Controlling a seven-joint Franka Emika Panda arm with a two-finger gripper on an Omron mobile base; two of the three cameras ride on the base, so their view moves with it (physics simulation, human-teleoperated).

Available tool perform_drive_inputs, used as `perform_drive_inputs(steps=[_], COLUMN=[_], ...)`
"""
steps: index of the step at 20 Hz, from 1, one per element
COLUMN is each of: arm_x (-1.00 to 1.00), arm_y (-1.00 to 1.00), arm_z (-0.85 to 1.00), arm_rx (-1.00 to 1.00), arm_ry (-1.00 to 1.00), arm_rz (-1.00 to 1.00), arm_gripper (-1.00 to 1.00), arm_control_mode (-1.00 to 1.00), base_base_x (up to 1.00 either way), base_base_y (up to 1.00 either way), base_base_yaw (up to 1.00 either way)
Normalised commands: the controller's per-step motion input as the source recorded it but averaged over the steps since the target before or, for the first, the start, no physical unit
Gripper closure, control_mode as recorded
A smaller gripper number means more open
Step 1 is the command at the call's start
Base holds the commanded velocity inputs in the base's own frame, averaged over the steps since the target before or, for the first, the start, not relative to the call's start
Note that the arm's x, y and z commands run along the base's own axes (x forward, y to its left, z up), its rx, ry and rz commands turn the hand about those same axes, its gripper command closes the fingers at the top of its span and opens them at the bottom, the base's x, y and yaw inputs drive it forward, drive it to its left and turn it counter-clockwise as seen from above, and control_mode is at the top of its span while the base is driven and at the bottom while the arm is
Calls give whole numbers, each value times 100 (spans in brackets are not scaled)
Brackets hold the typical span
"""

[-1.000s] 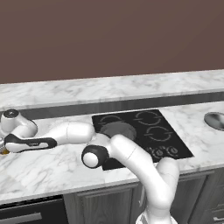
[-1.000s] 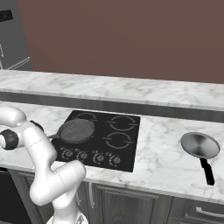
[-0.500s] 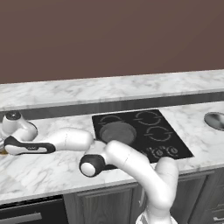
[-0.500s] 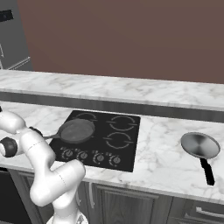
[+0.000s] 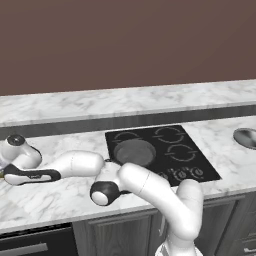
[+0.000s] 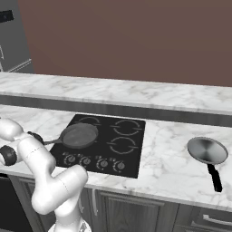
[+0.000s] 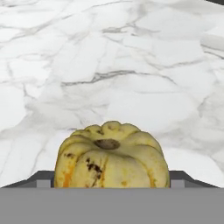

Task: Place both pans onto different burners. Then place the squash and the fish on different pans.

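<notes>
The squash (image 7: 111,159), a ribbed yellow-orange lump with dark specks, rests on the marble counter. It fills the gap between my gripper's (image 7: 113,181) two dark fingertips (image 7: 41,179), which press against its sides. In the left base view the gripper (image 5: 3,173) reaches the far left edge of the counter. The dark grey skillet (image 5: 134,151) (image 6: 79,135) sits on the front left burner of the black cooktop (image 5: 172,150). The silver pan (image 6: 207,150) (image 5: 246,137) with a black handle lies on the counter, right of the cooktop. The fish is out of view.
A raised marble ledge (image 5: 130,102) runs along the back under a brown wall. The cooktop's knobs (image 6: 95,162) line its front edge. My arm (image 5: 75,165) stretches low over the counter left of the cooktop.
The hand has dropped lower and further left along the counter, and the jaws have drawn in against the squash. Skillet and silver pan have not moved.
</notes>
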Motion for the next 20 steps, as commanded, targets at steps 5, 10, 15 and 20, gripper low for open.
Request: perform_drive_inputs(steps=[5, 10, 15, 20], arm_x=[0, -25, -41, -53], arm_y=[2, -24, -56, -86], arm_z=[4, 38, 42, 29], arm_rx=[0, 0, 0, 0], arm_ry=[0, 0, 1, 1], arm_rz=[0, 0, -2, -3], arm_gripper=[100, 100, 100, 100], arm_control_mode=[-100, -100, -100, -100], base_base_x=[0, 0, 0, 0], base_base_y=[0, 0, 0, 0], base_base_yaw=[0, 0, 0, 0])
